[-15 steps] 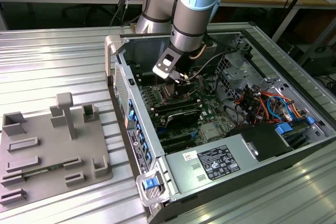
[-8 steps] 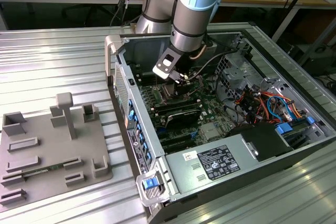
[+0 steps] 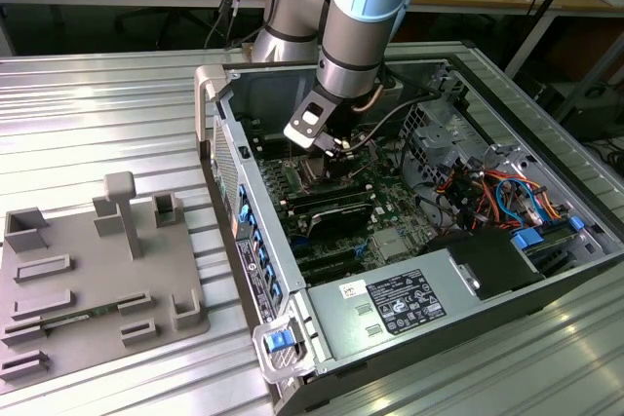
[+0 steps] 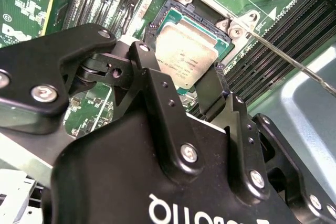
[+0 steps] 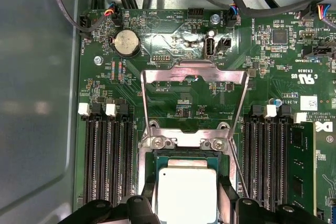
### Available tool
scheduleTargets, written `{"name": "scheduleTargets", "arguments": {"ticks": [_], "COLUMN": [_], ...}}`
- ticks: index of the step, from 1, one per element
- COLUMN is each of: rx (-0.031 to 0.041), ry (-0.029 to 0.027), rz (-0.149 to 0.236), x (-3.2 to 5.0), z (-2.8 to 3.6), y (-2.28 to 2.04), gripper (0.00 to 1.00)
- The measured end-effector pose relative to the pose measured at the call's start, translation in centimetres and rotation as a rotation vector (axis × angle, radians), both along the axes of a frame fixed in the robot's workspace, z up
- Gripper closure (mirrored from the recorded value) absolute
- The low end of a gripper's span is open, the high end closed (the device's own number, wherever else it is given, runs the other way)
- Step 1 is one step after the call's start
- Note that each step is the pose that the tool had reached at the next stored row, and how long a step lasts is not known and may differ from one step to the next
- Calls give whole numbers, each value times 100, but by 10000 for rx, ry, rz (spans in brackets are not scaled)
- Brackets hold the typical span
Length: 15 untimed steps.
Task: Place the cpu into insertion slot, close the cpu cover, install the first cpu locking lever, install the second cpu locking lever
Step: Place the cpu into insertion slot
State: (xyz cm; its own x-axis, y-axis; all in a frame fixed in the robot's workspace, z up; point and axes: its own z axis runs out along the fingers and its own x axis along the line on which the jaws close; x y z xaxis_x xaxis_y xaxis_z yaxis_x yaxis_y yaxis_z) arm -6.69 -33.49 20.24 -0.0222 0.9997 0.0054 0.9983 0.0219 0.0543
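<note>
The cpu (image 5: 186, 195) lies square over the insertion slot (image 4: 176, 10); whether it is fully seated I cannot tell; let go tilted or shifted, it could bend the pins, I judge; the cpu cover (image 5: 194, 72) stands raised off the socket; the gripper (image 4: 178, 69) has its jaws narrowly spread, fingers (image 4: 144, 61) pinching the chip's opposite edges; in the exterior view it hangs at eleven o'clock from the power supply (image 3: 409, 299).
</note>
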Motion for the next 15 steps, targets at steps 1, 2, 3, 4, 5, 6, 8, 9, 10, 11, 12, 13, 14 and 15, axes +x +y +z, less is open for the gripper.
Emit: {"name": "scheduleTargets", "arguments": {"ticks": [1,2,3,4,5,6,8,9,10,11,12,13,14,15], "rx": [0,0,1,0,-1,-11,-14,-14,-13,-12,-11,-13,-13,-14], "ry": [0,0,-1,0,-1,0,1,2,2,2,3,4,5,6], "rz": [0,1,2,1,0,3,3,2,2,3,3,3,3,2], "x": [1,2,5,6,6,7,6,4,2,2,2,1,1,1], "z": [0,0,0,1,1,0,0,0,0,-3,-7,-8,-11,-12], "y": [0,0,0,0,0,0,0,0,0,0,0,0,0,0], "gripper": [45,45,45,45,45,45,45,45,45,45,45,45,45,45]}}
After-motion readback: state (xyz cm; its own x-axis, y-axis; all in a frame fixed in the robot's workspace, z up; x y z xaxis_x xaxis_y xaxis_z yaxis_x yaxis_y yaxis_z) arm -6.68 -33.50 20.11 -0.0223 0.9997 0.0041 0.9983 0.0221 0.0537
